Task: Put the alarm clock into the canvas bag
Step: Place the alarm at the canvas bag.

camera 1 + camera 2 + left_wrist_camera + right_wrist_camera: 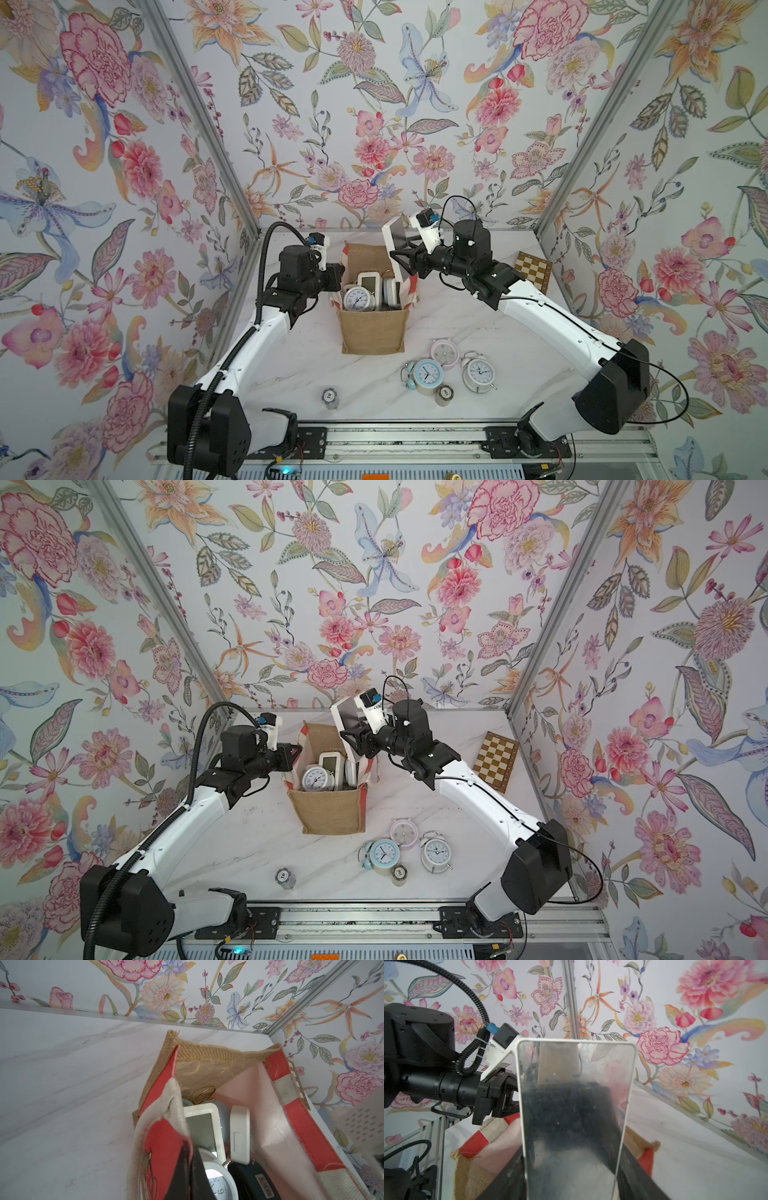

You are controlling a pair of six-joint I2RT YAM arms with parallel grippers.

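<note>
- Upright on the veined marble table (291,374): coarse tan canvas bag (372,332) with red-and-white side panels, round and boxy clocks (356,297) inside.
- Clenched on its left rim, beside the woven white handle (166,1101): left gripper (188,1159).
- Grasped by the right gripper (401,259), tilted above the bag's right rim: flat, white-framed, mirror-faced alarm clock (395,237).

The left arm (257,353) and right arm (552,332) had white shells and black joints; ribbed black conduit (260,286) ran along the left.
</note>
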